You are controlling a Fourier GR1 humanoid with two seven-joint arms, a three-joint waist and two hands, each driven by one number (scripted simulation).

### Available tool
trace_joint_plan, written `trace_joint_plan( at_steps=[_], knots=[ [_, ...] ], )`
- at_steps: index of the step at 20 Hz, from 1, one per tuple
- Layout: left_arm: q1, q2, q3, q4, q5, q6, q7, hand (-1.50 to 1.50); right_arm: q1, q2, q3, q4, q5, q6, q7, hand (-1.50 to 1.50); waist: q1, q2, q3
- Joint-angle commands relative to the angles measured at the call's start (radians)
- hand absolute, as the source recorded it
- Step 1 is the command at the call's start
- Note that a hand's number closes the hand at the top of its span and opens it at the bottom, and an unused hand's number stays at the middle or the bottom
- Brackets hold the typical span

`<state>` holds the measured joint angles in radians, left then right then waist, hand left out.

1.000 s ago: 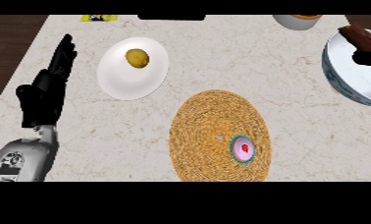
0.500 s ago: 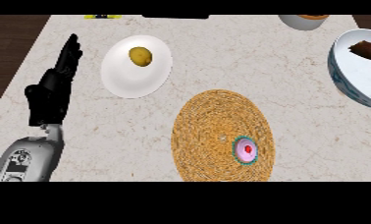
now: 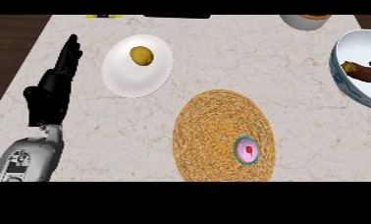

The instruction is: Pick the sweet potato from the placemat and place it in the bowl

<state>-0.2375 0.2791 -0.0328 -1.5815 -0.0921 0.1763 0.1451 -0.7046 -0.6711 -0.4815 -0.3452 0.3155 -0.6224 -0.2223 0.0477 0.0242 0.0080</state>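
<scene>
As the frame stands, the reddish-brown, elongated sweet potato point(image 3: 358, 70) lies inside the white-lined, blue-rimmed bowl point(image 3: 340, 56) at the right edge, so the placing step appears complete. Handling judgement: the tuber is likely stiff, moderately heavy and matt-skinned, hence not slippery and not fragile; the middle of its length, gripped across the narrow axis, would be the proper hold (only part of it shows, the rest being cut by the frame edge).

At lower centre, the round woven straw placemat point(image 3: 221, 132) carries only a small disc with a green rim, pink face and red centre point(image 3: 247, 150). Its coiled texture is coarse. At upper left, a smooth white plate point(image 3: 123, 78) holds a yellow, oval potato point(image 3: 141, 55). A grey cup point(image 3: 304, 21) shows at the upper right edge. The bench point(image 3: 239, 56) is pale marbled stone.

The left hand point(image 3: 51, 90), black, rests at the left edge, fingers straight and upward, holding nothing. The right hand is out of view.
</scene>
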Motion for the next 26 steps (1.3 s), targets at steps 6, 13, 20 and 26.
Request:
trace_joint_plan(
  at_steps=[6, 13, 20, 26],
  knots=[
    [-0.012, 0.018, 0.037, 0.002, 0.007, -0.018, 0.023, 0.00, 0.017, -0.053, -0.160, 0.049, -0.165, 0.123, -0.190, -1.50, -0.024, -0.015, -0.004],
    [0.029, 0.004, 0.066, 0.052, -0.018, 0.005, -0.026, 0.00, 0.204, -0.033, -0.219, -0.053, -0.292, 0.342, -0.305, -1.50, -0.072, -0.030, -0.009],
    [0.070, 0.013, 0.073, -0.025, -0.008, -0.043, -0.001, 0.00, 0.399, 0.034, -0.183, -0.307, -0.364, 0.461, -0.273, -1.50, -0.066, -0.032, -0.010],
    [0.089, -0.031, 0.053, -0.062, -0.047, -0.022, 0.003, 0.00, 0.617, 0.146, -0.165, -0.596, -0.420, 0.471, -0.251, -1.50, -0.057, -0.028, -0.009]
  ],
)
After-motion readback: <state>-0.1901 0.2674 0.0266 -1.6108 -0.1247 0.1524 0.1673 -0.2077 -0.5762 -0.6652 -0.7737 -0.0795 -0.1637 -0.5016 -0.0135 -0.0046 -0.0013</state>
